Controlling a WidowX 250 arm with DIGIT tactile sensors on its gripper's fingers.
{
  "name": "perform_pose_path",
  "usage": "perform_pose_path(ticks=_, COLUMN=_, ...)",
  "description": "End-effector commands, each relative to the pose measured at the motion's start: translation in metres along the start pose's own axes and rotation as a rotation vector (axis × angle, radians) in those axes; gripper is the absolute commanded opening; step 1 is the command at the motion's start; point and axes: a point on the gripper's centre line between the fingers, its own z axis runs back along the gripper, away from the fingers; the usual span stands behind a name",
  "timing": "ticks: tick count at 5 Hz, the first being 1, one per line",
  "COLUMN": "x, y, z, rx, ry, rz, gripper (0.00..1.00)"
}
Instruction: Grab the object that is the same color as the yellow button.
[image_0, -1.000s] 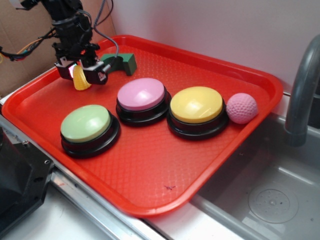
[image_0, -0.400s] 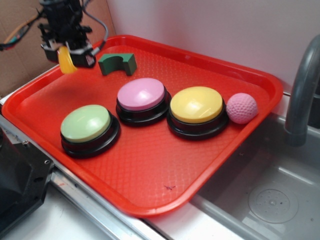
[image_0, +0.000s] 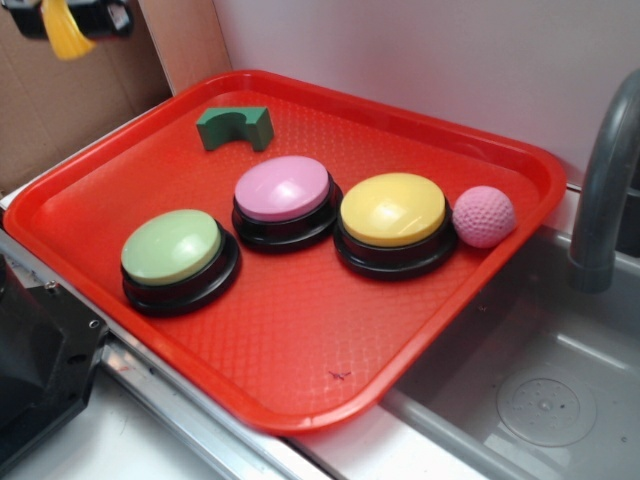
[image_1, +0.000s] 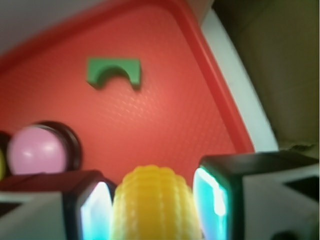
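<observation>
In the wrist view the fingers (image_1: 97, 212) are clamped on either side of the yellow corn cob (image_1: 152, 205) — held well above the red tray (image_1: 200, 50). Below lie the pink button (image_1: 37, 150) and, farther off, the green arch block (image_1: 114, 72). From outside, the corn cob (image_0: 66, 30) hangs beyond the tray's far-left corner — well apart from the yellow button (image_0: 393, 210).

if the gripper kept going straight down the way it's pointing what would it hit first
Probably bare tray floor, near the edge. The gripper, shut on the corn, points down at open red surface; the green block and pink button lie off that line. Depth is unclear.
</observation>
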Motion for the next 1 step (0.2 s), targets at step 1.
perform_pose_path(ticks=1, x=0.0087, y=-0.0019, z=0.0389, rx=0.042, ry=-0.038, rz=0.015, gripper=0.00)
